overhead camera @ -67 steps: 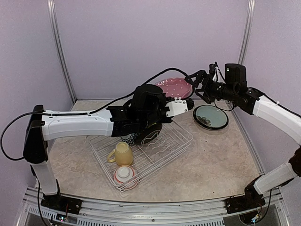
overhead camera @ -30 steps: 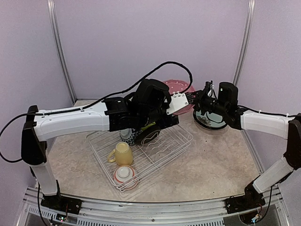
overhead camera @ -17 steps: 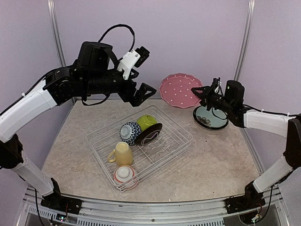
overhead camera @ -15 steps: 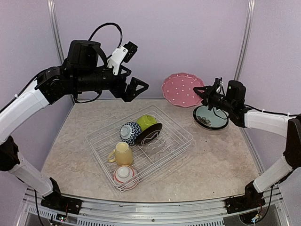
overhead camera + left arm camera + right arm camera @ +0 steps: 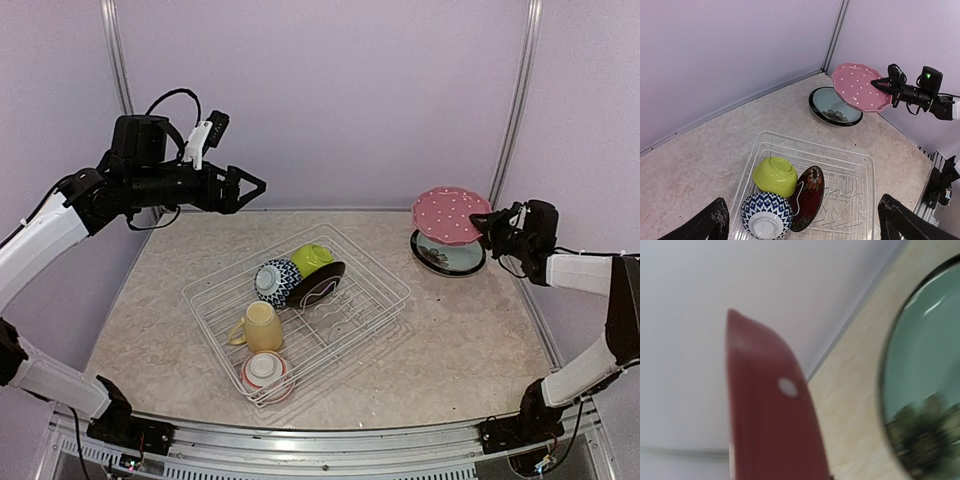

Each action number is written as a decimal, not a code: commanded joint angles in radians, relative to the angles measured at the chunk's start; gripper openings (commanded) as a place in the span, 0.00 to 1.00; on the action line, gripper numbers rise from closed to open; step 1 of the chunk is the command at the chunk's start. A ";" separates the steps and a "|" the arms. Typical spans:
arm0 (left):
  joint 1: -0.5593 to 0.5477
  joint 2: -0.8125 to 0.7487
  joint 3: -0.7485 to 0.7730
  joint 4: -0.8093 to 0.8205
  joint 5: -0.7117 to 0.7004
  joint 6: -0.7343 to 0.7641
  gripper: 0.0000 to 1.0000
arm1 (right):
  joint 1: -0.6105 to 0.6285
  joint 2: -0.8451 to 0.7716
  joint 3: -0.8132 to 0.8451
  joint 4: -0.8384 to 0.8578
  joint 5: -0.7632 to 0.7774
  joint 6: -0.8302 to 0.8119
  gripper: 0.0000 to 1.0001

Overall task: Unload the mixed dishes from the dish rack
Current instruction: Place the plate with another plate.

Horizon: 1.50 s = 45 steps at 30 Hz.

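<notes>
two grippers: left gripper [image 5: 250,195] (aloft) spread wide, empty; right gripper [image 5: 489,224] clamped on round pink white-dotted ceramic plate [image 5: 448,212].

Holding left gripper [image 5: 250,190] high at far left, jaws wide; pinching pink dotted plate [image 5: 450,212] with right gripper [image 5: 492,226], far right.
</notes>
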 commanded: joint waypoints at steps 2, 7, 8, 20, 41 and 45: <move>0.009 0.019 -0.016 0.025 0.012 -0.007 0.99 | -0.092 -0.022 0.022 0.052 -0.019 -0.050 0.00; 0.010 0.035 -0.019 0.019 -0.017 0.008 0.99 | -0.137 0.056 0.052 0.048 -0.026 -0.081 0.00; 0.010 0.040 -0.019 0.019 -0.019 0.010 0.99 | -0.139 0.072 0.063 0.049 -0.026 -0.088 0.00; 0.009 0.075 -0.021 0.016 -0.019 0.011 0.99 | -0.144 0.255 0.180 0.016 -0.024 -0.154 0.00; 0.017 0.120 -0.016 0.016 0.054 -0.030 0.99 | -0.140 0.392 0.295 -0.097 -0.094 -0.222 0.21; 0.010 0.117 -0.014 0.015 0.047 -0.025 0.99 | -0.140 0.382 0.305 -0.166 -0.072 -0.273 0.36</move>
